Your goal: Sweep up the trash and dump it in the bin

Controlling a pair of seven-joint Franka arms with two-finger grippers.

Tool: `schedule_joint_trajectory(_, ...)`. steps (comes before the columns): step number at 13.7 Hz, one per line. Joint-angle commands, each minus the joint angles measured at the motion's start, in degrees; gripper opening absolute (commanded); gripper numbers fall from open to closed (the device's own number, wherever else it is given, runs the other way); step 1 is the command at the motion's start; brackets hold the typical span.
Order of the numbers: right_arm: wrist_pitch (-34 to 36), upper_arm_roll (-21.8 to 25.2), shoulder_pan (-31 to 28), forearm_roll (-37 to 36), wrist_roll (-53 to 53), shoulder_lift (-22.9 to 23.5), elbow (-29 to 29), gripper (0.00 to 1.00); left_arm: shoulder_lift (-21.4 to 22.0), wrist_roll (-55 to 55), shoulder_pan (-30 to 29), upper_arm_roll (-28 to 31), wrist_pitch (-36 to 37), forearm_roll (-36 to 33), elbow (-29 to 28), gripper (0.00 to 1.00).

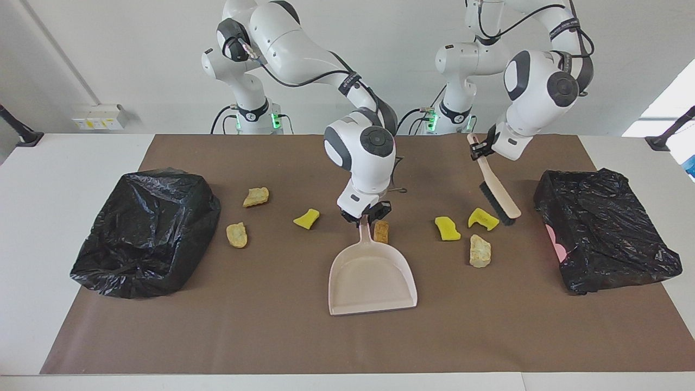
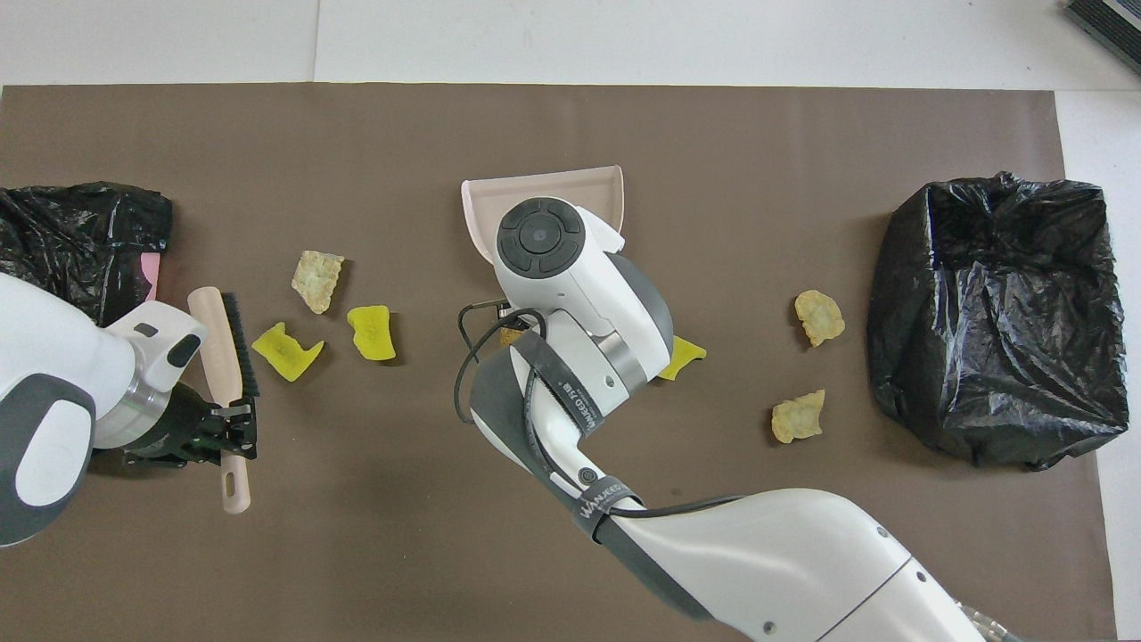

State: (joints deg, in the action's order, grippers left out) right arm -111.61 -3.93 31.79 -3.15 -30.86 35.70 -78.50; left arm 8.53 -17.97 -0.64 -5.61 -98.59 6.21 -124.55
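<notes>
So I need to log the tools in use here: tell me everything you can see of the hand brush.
The hand brush has a pale pink, plastic-looking handle and back with a row of black bristles along one edge, and a hanging slot at the handle's end. The left gripper is shut on its handle and holds it tilted, head down. The head is beside a yellow sponge chunk, toward the left arm's end of the table, near a black bin bag. Whether the bristles touch the brown mat cannot be told.

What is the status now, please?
Left pincer shut on brush, beside the yellow lumps. Right pincer shut on dustpan handle. Trash all on mat, none swept. Nothing blocking.
</notes>
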Motion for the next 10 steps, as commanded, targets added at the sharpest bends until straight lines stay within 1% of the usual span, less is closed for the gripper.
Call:
schedule_joint_trajectory(1, -0.3, -0.2, -1.1, -0.3, -0.4, -1.9, -1.5, 0.0, -5.0, -0.2, -0.8, -0.6, -2.5, -4.9, 2.4, 0.0)
schedule_joint_trajectory(2, -0.7, -0.2, -1.1, -0.4, -0.3, -2.6, -1.3, 0.0, -5.3, 0.0, -3.8, -0.7, -5.3, -5.0, 1.3, 0.0)
schedule_joint_trajectory(3, -0.7, -0.3, -1.1, -0.3, 0.6, -2.9, -1.3, 0.0, -5.2, 1.0, -5.3, -0.8, -5.9, -5.0, 0.4, 0.0)
schedule_joint_trajectory(6, -0.5, -0.3, -0.5, 0.2, 7.0, -3.4, -1.3, 0.0, -4.7, 1.9, -5.8, -0.7, -6.3, -4.9, -1.0, 0.0)
schedule_joint_trajectory(8, 0.2, -0.3, -0.3, 0.1, 17.4, -4.1, -1.8, 0.0, -4.3, 2.1, -5.4, -0.7, -7.2, -4.9, -3.0, 0.0)
schedule_joint_trajectory(10, 2.3, -0.3, -0.2, -0.6, 27.0, -4.6, -1.8, 0.0, -4.3, 2.0, -5.1, -0.9, -8.8, -4.9, -3.4, 0.0)
